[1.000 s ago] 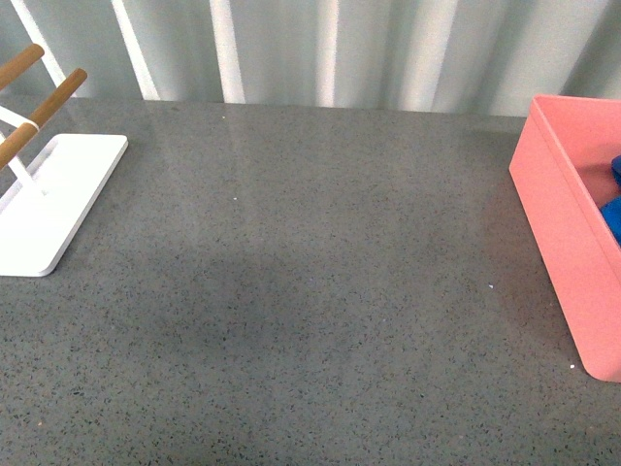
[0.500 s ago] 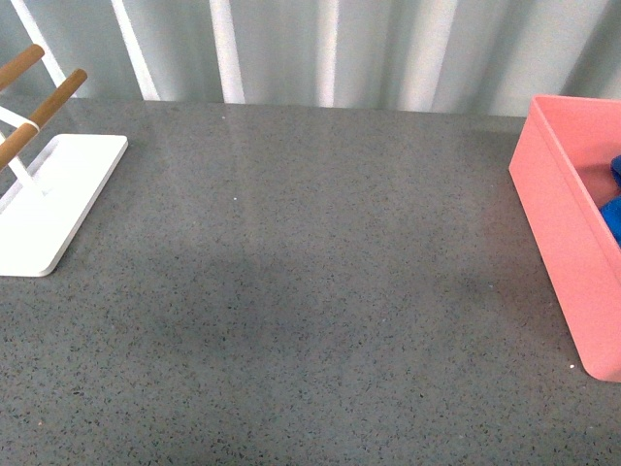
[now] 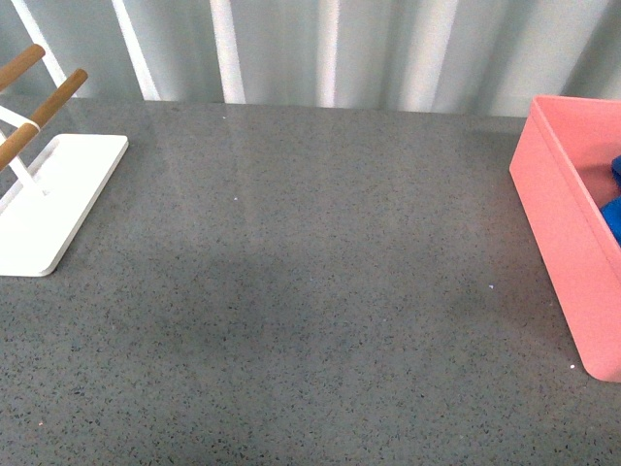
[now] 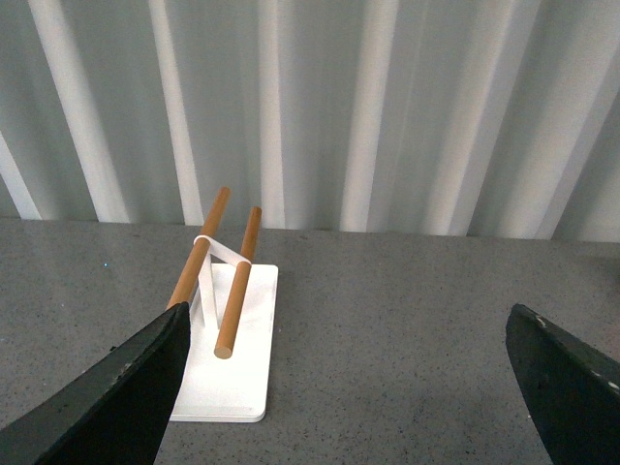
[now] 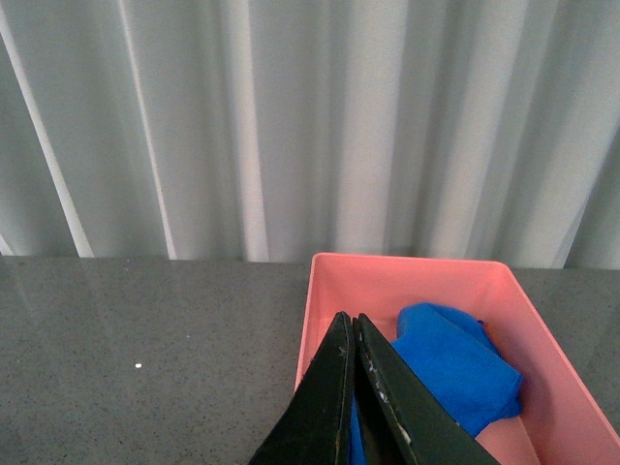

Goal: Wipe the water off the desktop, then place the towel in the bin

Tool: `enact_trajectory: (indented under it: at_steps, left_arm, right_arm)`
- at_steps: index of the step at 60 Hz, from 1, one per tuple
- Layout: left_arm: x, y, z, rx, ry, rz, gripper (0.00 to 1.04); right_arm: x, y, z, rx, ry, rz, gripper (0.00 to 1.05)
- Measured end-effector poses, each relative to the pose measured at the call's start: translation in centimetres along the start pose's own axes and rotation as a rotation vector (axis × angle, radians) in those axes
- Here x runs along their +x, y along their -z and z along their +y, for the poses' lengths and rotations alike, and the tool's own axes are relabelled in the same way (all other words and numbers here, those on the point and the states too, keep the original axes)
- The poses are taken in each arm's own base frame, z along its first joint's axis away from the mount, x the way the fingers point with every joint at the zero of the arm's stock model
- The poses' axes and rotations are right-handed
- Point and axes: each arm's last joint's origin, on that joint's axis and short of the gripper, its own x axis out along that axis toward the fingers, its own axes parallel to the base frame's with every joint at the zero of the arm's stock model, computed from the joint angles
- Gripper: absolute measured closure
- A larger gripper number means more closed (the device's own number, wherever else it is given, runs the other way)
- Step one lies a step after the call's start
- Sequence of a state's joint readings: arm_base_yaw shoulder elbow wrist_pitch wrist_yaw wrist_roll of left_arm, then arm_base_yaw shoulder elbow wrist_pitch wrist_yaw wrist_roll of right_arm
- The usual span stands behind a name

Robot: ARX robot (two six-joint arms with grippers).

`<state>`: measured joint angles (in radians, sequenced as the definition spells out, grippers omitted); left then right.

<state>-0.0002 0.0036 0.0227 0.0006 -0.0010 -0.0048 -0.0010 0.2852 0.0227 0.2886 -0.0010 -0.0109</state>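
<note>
right wrist view shows the towel (image 5: 455, 366) lying in the bin (image 5: 320, 291) at the desktop's (image 3: 310, 291) right edge, unchanged; right gripper (image 5: 354, 387) pressed together and empty, left gripper (image 4: 344, 387) spread wide.

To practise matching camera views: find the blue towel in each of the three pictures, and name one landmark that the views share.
Front view: the towel shows as a blue sliver at the right edge, inside the bin.
Left wrist view: not in it.
Right wrist view: it lies bunched inside the bin, just beyond the shut right pincer.
Shared landmark: the pink bin links the front and right wrist views; the speckled desktop shows in all three.
</note>
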Motion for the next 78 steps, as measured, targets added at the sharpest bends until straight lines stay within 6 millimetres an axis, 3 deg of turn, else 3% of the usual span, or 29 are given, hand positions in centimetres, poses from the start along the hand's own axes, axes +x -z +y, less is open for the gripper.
enact_trajectory:
  at_steps: [44, 73, 78]
  left_arm:
    - [0.0, 0.0, 0.0, 0.0, 0.0, -0.002, 0.07]
    - [0.0, 0.0, 0.0, 0.0, 0.0, -0.001, 0.07]
    - [0.0, 0.0, 0.0, 0.0, 0.0, -0.002, 0.07]
  right_arm:
    - [-1.9, 0.3, 0.0, 0.0, 0.0, 0.006, 1.0]
    - [-1.9, 0.3, 0.0, 0.001, 0.0, 0.006, 0.14]
    - [-1.9, 0.3, 0.0, 0.002, 0.0, 0.006, 0.05]
